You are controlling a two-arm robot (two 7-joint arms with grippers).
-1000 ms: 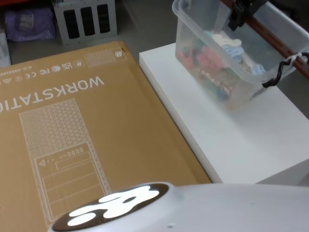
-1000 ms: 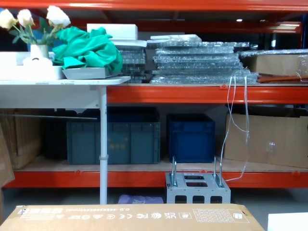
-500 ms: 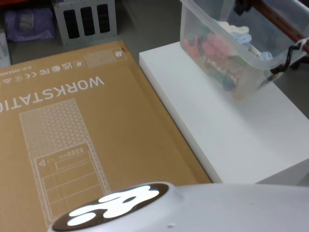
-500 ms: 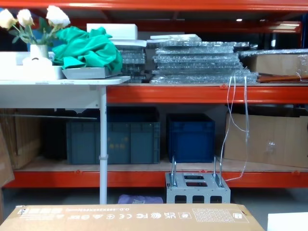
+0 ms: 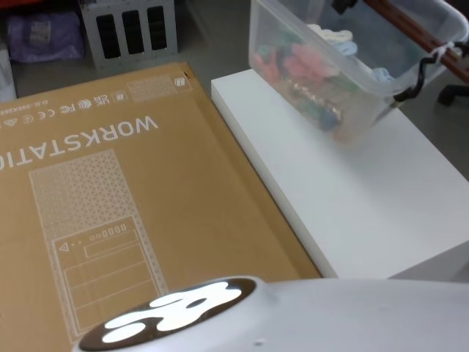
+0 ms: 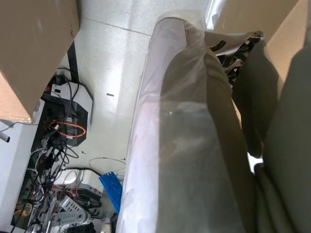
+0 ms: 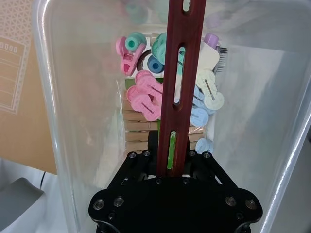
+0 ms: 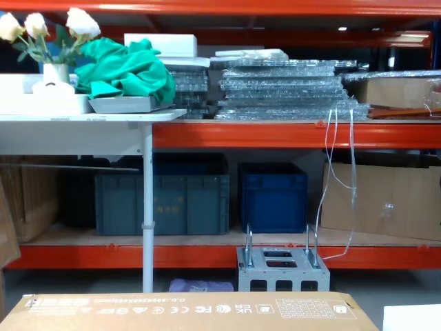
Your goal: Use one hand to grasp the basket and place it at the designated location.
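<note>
grasp part done: shut tight with the right gripper (image 7: 171,148) on the wooden handle (image 7: 180,73) of the basket (image 5: 267,51). held over the far end of the white surface (image 5: 352,213), maybe a bit off it, hard to say. left to do: carrying it to its spot, setting down, letting go.

Head view: bright, even light falling from above. White table (image 5: 366,213) glowing pale. Hard glare blooming on robot body (image 5: 172,312) at 6 o'clock.
Right wrist view: highlights streaking along clear basket (image 7: 48,111) walls at 9 and 3 o'clock.
Left wrist view: floor (image 6: 116,53) shining at 11 o'clock, 3 o'clock side sitting in shade.
Chest view: lamp (image 8: 342,29) glinting at 1 o'clock, crates (image 8: 162,200) under shelf lying in dimness.
</note>
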